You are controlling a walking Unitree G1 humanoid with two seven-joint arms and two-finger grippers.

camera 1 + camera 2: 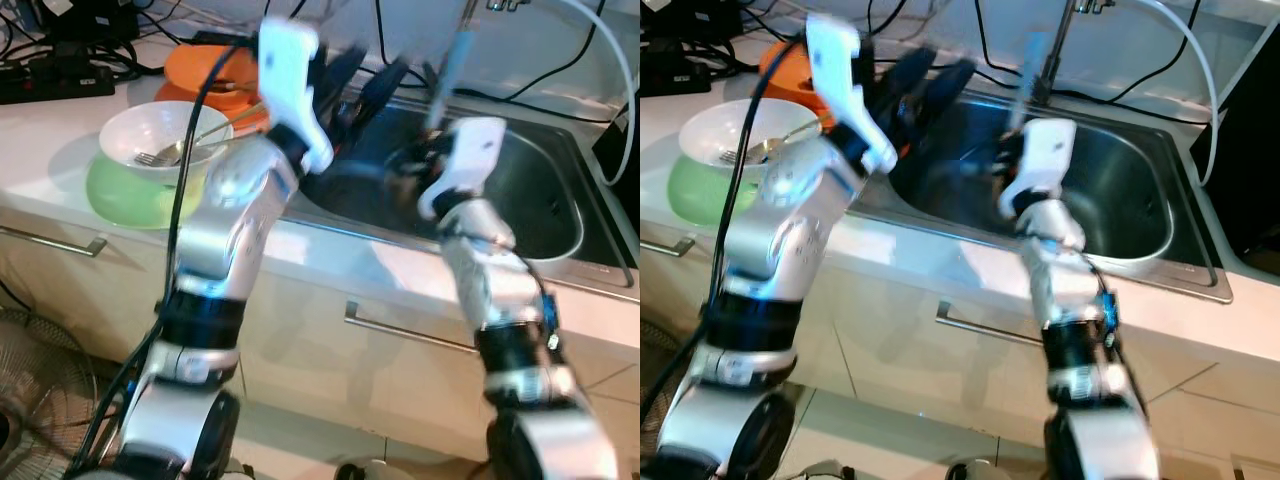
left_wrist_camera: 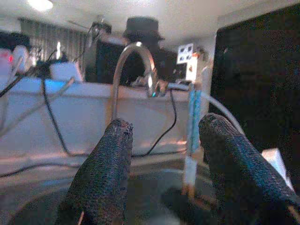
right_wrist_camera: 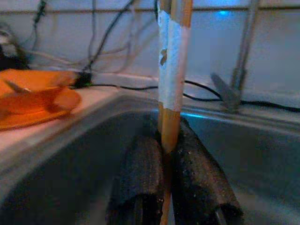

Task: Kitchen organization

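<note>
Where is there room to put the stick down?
The steel sink basin is bare to the right of the right gripper, which pinches the wooden stick. It is crowded on the left counter: the white bowl, green plate and orange plates.

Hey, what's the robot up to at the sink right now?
The robot stands at the kitchen counter with both arms reaching over the steel sink. Its right gripper is shut on a thin stick with a pale blue-white wrap, holding it upright above the basin. The left gripper is open and holds nothing, pointed toward the faucet. On the counter to the robot's left, a white bowl with a fork in it sits on a green plate, with orange dishes behind.
</note>
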